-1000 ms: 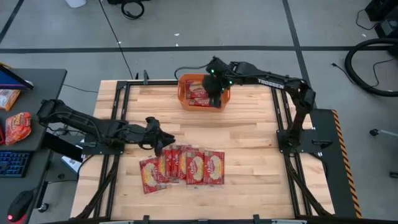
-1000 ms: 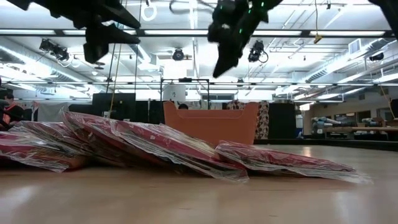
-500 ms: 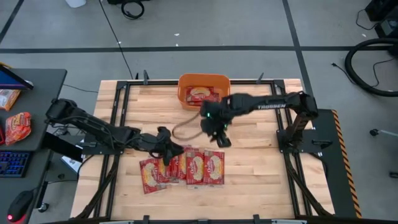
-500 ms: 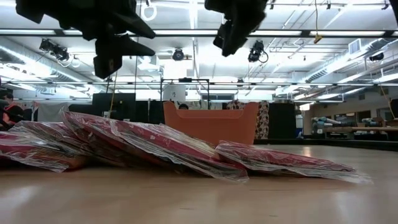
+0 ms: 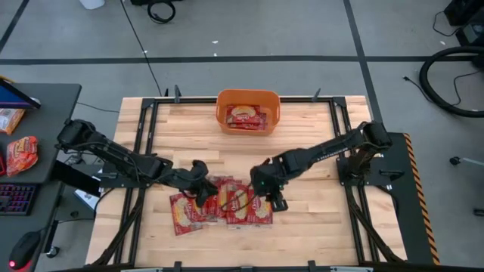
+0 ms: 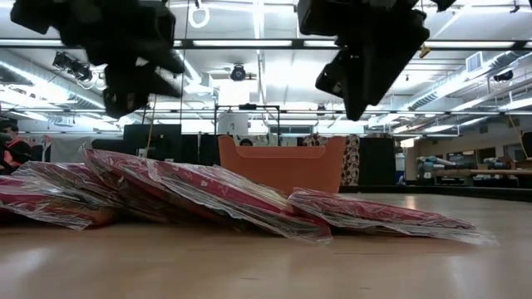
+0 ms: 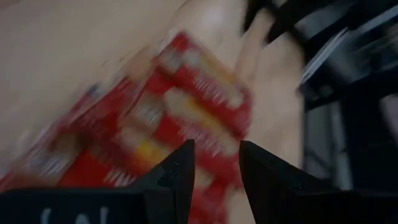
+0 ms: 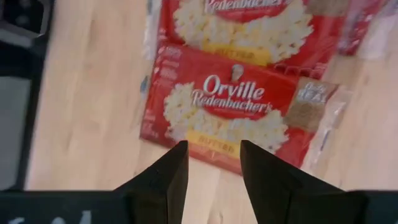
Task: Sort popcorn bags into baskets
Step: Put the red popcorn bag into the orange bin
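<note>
Packets of another snack (image 5: 20,153) lay on the dark side desk (image 5: 53,98) at the far left, off the wooden table (image 5: 302,227). Next over, the left gripper (image 5: 200,190) hung above the left end of a row of red Orville Redenbacher's popcorn bags (image 5: 221,204), which overlapped one another near the table's front edge; its fingers (image 7: 177,171) stood apart with nothing between them, and its wrist view showed the bags (image 7: 186,118) below. Beside it, the right gripper (image 5: 266,193) hovered over the row's right end, fingers (image 8: 168,171) spread and empty, well above the outermost bag (image 8: 239,118). Well apart from the row, at the table's back edge, the orange basket (image 5: 224,113) held at least one bag (image 5: 246,115). From table height the bags (image 6: 224,195) lay in a sloping stack before the basket (image 6: 281,164).
</note>
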